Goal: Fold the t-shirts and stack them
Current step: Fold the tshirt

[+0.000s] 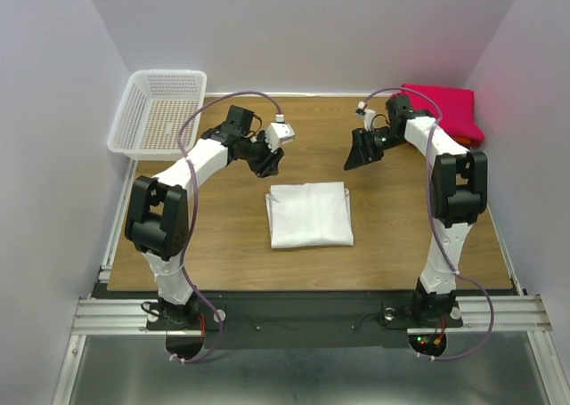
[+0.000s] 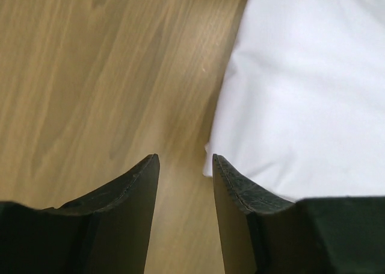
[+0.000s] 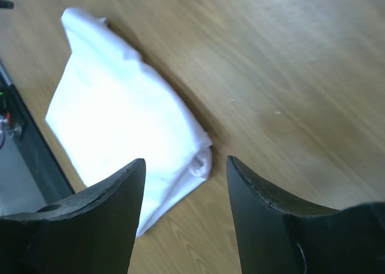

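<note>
A white t-shirt (image 1: 309, 214) lies folded into a rectangle at the middle of the wooden table (image 1: 223, 245). A red t-shirt (image 1: 448, 109) lies folded at the far right corner. My left gripper (image 1: 270, 163) hovers just beyond the white shirt's far left corner, open, nothing between its fingers. In the left wrist view the gripper (image 2: 185, 158) is over bare wood, with the white shirt (image 2: 301, 93) to its right. My right gripper (image 1: 358, 158) hangs beyond the shirt's far right corner, open and empty. The right wrist view has the gripper (image 3: 185, 161) above the white shirt's corner (image 3: 120, 117).
A white plastic lattice basket (image 1: 160, 111) stands at the far left corner, partly off the table. A black strip and metal rails (image 1: 312, 311) run along the near edge by the arm bases.
</note>
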Action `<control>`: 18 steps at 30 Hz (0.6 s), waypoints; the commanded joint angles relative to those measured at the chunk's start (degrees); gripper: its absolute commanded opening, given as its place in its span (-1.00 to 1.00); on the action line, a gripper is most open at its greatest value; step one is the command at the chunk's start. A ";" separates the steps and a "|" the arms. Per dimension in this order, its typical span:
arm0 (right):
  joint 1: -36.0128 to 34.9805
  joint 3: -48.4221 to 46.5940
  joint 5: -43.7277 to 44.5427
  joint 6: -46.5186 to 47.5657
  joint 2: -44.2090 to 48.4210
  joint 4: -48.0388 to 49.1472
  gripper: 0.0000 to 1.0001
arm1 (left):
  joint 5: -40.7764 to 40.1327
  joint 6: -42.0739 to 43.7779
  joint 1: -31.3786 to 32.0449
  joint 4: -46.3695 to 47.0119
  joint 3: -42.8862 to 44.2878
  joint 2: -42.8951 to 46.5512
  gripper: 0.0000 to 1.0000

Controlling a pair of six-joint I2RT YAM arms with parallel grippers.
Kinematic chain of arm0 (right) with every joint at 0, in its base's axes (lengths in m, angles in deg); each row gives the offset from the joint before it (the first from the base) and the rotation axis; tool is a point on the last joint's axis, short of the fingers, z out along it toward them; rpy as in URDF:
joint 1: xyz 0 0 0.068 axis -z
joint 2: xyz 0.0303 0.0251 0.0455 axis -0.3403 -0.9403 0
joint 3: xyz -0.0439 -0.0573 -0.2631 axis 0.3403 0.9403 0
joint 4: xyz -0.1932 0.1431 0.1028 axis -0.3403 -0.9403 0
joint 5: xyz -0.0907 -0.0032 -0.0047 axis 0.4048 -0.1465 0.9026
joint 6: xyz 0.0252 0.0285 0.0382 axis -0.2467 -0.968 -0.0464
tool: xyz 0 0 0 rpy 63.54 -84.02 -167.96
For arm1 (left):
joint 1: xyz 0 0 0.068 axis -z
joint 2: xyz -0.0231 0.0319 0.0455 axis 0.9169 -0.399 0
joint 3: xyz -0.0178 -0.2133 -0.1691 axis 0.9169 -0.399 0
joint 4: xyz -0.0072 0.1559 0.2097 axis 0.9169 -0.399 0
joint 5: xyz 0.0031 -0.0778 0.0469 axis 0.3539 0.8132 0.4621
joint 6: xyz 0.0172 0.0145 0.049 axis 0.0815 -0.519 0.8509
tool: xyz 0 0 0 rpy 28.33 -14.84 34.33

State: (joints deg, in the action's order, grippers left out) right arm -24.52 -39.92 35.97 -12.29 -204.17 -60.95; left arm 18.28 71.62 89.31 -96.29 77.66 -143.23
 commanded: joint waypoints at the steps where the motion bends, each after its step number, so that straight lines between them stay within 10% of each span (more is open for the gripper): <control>1: -0.74 3.60 -2.79 -0.24 1.40 0.57 0.22 | 5.42 -11.34 -1.47 1.39 -4.64 2.94 0.04; 18: -1.62 5.63 -4.64 -2.18 -4.48 5.40 0.26 | 8.32 -18.20 -3.58 3.24 -3.15 -6.12 0.05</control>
State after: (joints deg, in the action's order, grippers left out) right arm -25.59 -34.83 32.74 -14.02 -206.92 -57.92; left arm 24.60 54.71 86.08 -93.75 72.90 -149.13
